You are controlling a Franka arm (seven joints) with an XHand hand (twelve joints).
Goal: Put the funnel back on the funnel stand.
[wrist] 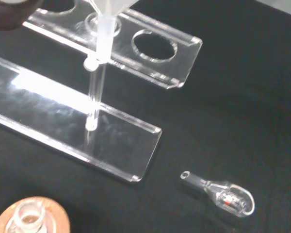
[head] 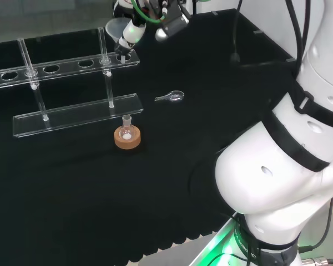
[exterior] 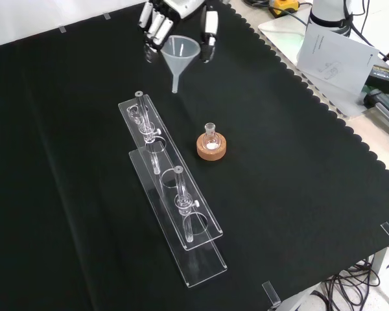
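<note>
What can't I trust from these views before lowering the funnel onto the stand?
- Head view: the hand covers part of the funnel; its palm is cut off by the top edge.
- Front view: the funnel's spout tip against the funnel stand: height gap unreadable.
- Wrist view: the funnel's cone is cut off.

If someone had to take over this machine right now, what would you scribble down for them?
Hand: shut on the clear funnel, held above the cloth.
Funnel stand: clear rack with holes along its top shelf, nothing in them. In the head view the funnel's stem hangs near the shelf's right-end hole.
Nearby: small flask on a cork ring, small glass piece on the cloth.
Done: funnel picked up.
Left: lower stem into a hole, let go.
</note>
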